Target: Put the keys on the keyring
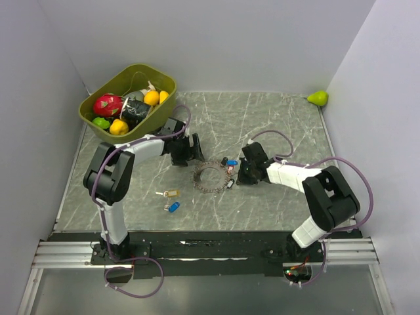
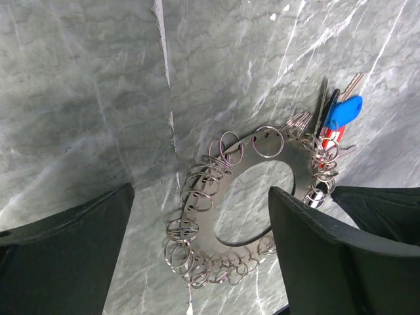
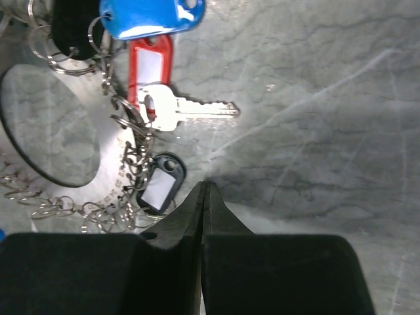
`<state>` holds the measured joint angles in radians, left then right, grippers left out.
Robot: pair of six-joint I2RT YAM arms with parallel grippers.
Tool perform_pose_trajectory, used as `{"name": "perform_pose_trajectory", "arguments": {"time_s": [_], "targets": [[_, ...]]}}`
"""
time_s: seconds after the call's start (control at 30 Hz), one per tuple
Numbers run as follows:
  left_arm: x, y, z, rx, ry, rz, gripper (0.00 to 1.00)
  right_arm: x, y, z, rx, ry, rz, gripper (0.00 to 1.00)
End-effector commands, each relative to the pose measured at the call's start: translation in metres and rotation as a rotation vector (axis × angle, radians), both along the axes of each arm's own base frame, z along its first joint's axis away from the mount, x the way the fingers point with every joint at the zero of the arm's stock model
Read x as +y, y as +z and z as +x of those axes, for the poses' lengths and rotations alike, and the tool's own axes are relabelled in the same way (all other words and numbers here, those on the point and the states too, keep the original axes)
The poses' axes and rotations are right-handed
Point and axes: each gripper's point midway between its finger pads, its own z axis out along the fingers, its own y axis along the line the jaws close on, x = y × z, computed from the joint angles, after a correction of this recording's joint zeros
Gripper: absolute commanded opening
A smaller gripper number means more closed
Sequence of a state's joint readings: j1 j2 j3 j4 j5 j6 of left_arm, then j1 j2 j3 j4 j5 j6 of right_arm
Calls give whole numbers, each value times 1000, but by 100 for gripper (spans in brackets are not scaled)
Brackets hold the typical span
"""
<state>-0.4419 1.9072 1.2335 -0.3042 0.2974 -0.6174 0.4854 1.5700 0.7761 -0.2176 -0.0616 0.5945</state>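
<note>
Top external view: the marbled table [image 1: 275, 125] carries a green basket [image 1: 90, 111] of toy fruit at its far left corner. My left gripper [image 1: 191, 148] hangs just far and left of the keyring [image 1: 210, 177], which lies flat mid-table. My right gripper [image 1: 243, 172] sits at the ring's right edge.

From the left wrist, my fingers [image 2: 65, 256] stand wide apart and hold nothing. Much of the keyring [image 2: 230, 220] shows on the table between them. Its rim passes behind one finger, and I cannot tell whether they touch.

From the right wrist, my fingers [image 3: 170, 243] are pressed flat together and empty. Their tips are just beside a dark tag [image 3: 159, 185] hung on the ring. Past it hang a red tag [image 3: 149, 62] with a silver key [image 3: 190, 108], and a blue tag [image 3: 151, 14].

Two loose ones, a beige key [image 1: 171, 193] and a blue key [image 1: 173, 207], lie near and left of the ring, apart from it.
</note>
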Motion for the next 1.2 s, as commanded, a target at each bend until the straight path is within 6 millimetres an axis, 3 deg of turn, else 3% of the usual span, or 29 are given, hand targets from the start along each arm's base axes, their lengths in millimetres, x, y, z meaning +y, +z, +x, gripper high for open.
{"name": "perform_pose_trajectory", "arguments": {"time_s": [0.0, 0.2, 0.37, 0.53, 0.67, 0.8, 0.97, 1.17], "targets": [[-3, -6, -4, 14, -39, 28, 88, 15, -5, -4, 22, 20, 77, 0], [-12, -10, -9, 31, -76, 17, 79, 22, -1, 6, -2, 28, 92, 0], [-6, -6, -11, 12, -51, 53, 80, 28, 5, 20, -5, 29, 83, 0], [4, 8, -10, -29, -17, 83, 82, 32, 6, 18, -5, 36, 89, 0], [4, 4, -12, -14, -23, 82, 81, 26, 5, 10, -6, 33, 68, 0], [10, 3, -8, -23, 5, 118, 82, 20, 21, 5, -58, 37, 53, 0], [9, 15, -3, -63, 20, 100, 83, 16, 35, 0, -116, 60, 24, 0], [12, 12, -7, -39, 14, 118, 80, 20, 24, 5, -90, 65, -5, 0]]}}
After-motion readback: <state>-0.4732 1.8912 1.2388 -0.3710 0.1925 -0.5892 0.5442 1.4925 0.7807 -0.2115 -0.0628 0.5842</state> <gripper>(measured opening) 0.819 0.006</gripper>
